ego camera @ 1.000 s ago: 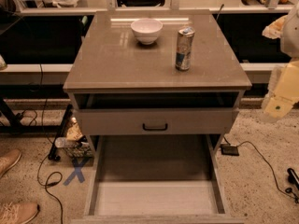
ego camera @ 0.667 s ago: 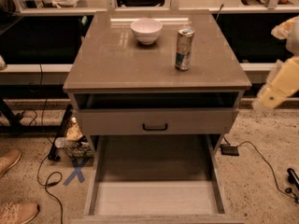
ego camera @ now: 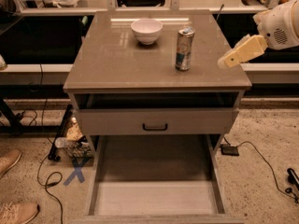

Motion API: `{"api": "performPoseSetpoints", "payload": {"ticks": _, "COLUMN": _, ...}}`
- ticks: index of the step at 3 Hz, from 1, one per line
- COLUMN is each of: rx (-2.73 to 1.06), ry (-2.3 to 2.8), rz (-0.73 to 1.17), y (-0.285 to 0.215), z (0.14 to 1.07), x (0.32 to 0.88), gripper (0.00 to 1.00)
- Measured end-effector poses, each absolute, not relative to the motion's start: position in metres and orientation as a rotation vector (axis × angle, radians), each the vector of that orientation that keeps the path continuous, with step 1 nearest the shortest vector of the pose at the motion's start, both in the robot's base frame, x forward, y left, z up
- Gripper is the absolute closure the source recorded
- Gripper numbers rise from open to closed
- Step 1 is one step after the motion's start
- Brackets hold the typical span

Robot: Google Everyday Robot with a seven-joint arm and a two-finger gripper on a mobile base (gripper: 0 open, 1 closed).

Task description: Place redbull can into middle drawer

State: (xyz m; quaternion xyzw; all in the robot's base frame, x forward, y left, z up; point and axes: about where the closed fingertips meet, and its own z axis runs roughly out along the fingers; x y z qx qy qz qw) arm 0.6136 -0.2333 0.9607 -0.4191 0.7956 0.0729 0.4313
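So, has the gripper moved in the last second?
Yes: the gripper shifted left, toward the redbull can on the cabinet top.

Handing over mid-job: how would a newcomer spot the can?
Find the grey cabinet top; two things stand on it. The redbull can is the slim silver-and-blue cylinder right of the white bowl, taller and narrower than it, nearest the pincer at the top's right edge.
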Motion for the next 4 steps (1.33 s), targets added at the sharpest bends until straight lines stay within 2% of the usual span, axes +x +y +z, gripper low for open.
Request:
{"api": "performPoseSetpoints", "payload": {"ticks": 2, "rx": -1.038, "ry": 1.979, "rz": 0.242, "y": -0.219, "z": 0.949, "x": 0.621, "gripper": 0.00}}
{"api": "performPoseSetpoints", "payload": {"ticks": 4, "rx": -0.949, "ry": 1.922, "rz": 0.406, "y": -0.179, "z": 0.921, "x": 0.662, "gripper": 0.00}}
